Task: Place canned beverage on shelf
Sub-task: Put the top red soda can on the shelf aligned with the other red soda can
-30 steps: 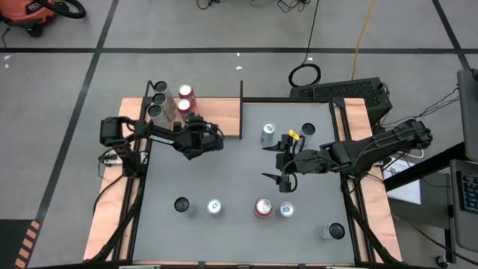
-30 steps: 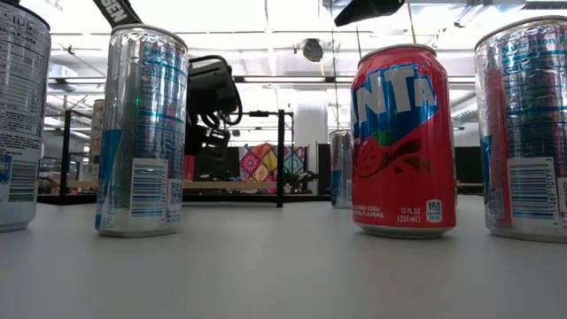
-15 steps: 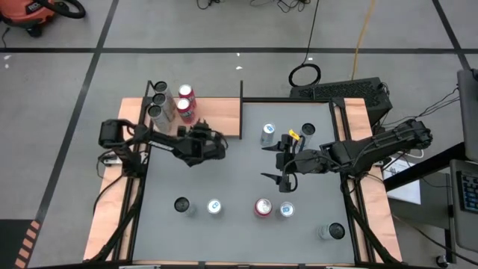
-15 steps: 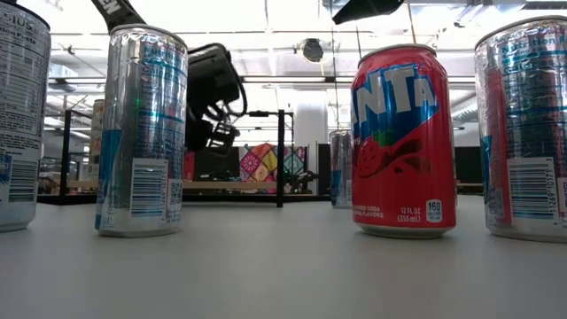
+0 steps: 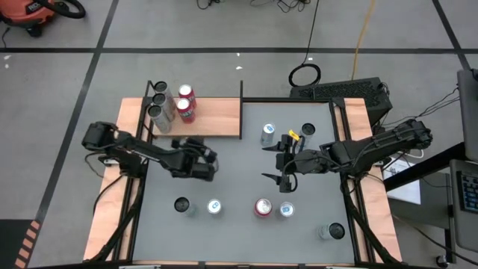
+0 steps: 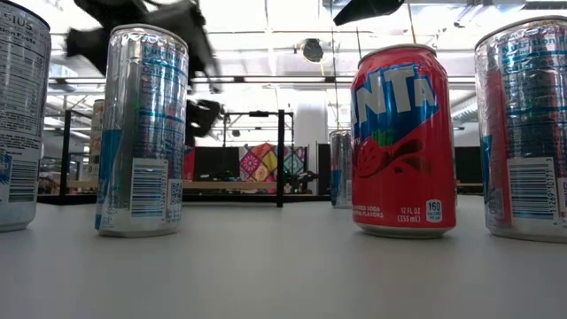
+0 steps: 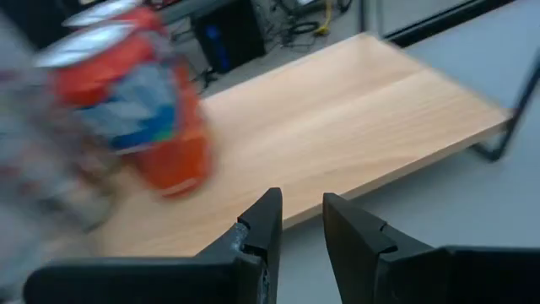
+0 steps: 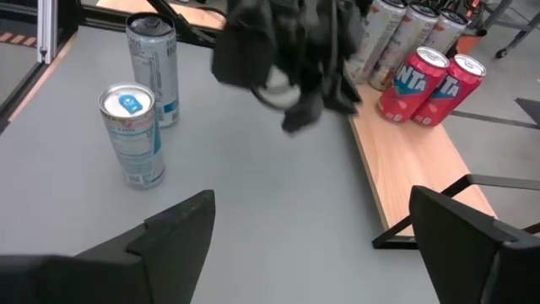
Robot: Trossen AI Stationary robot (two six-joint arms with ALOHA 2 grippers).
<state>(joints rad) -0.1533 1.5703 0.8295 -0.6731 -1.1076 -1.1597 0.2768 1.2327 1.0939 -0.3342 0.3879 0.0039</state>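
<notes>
orange shop vacuum [image 5: 31, 13] – floor, far beyond left end effector | black cable coil [image 5: 305, 75] – floor, beyond right end effector | black computer tower – past surface's far edge, near right end effector
</notes>
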